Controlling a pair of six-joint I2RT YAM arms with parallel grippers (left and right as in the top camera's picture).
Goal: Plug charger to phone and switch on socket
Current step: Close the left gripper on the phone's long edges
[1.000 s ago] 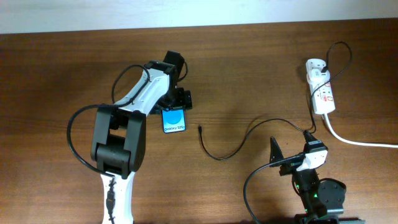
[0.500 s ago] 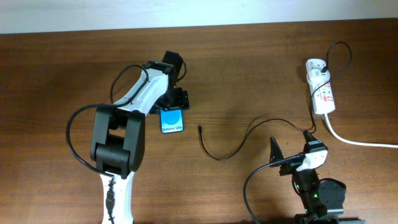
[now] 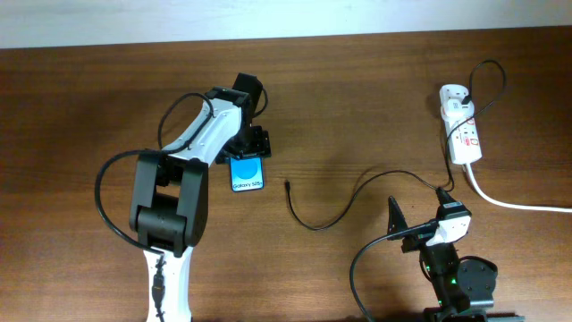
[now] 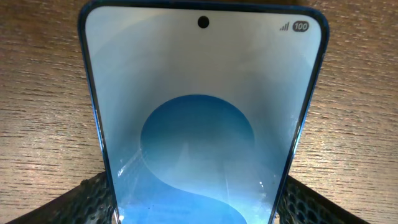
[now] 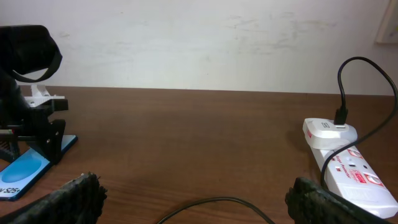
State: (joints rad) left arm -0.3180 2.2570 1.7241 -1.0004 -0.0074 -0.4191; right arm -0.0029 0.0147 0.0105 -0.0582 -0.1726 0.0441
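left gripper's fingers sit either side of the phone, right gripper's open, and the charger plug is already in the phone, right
Not quite. The charger plug is not in the phone: the overhead view shows it lying on the table, apart from the phone. The left gripper does sit either side of the phone, and the right gripper is open.

You can read "Galaxy S25" on the phone (image 3: 248, 172) screen; its top corner badge shows "100" beside signal bars.
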